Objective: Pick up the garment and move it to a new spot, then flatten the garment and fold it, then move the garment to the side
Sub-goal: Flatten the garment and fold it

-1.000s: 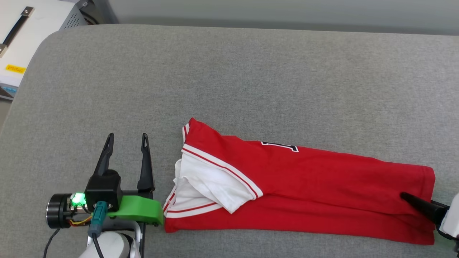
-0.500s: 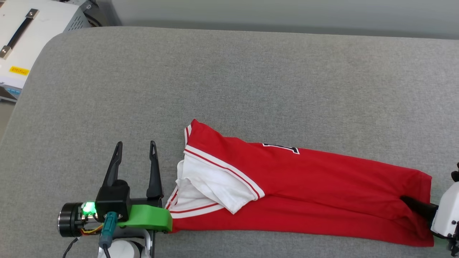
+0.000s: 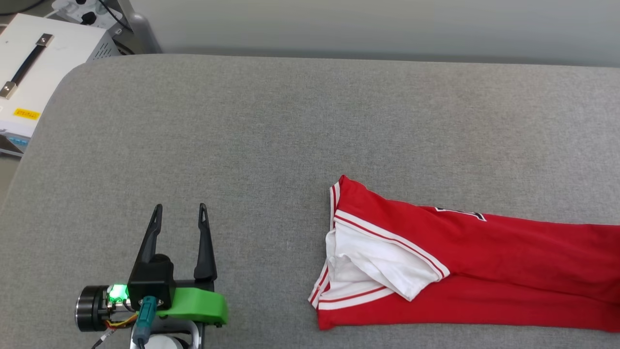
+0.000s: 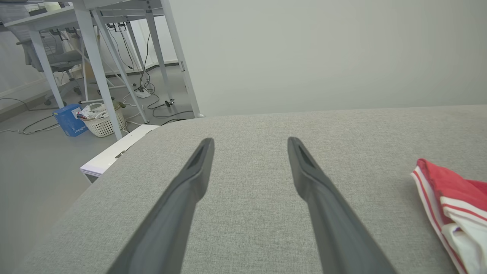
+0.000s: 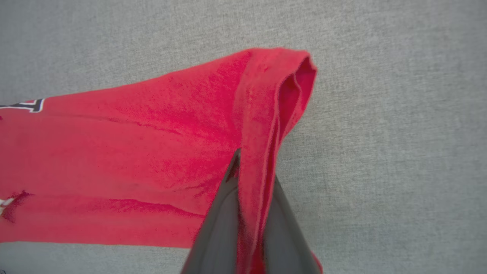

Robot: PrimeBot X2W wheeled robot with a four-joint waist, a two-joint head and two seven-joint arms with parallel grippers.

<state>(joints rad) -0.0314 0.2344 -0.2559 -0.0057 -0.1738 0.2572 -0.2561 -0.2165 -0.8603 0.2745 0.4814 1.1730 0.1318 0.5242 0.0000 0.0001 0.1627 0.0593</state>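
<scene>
Head view: the garment [image 3: 484,261] lies long and narrow at the right of the grey tabletop [image 3: 290,121], and the left claw [image 3: 179,208] stands well apart from it. Left wrist view: that claw gapes wide and empty. Right wrist view: the right claw [image 5: 254,167] is pinched tight on a fold at the hem end. The cloth looks soft, light and limp, so it will likely sag and drag; hem and corners seem the surest hold.

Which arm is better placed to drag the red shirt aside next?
Right. The right end effector grips the garment by its hem; the left end effector stands open over the grey surface, apart from it.
</scene>
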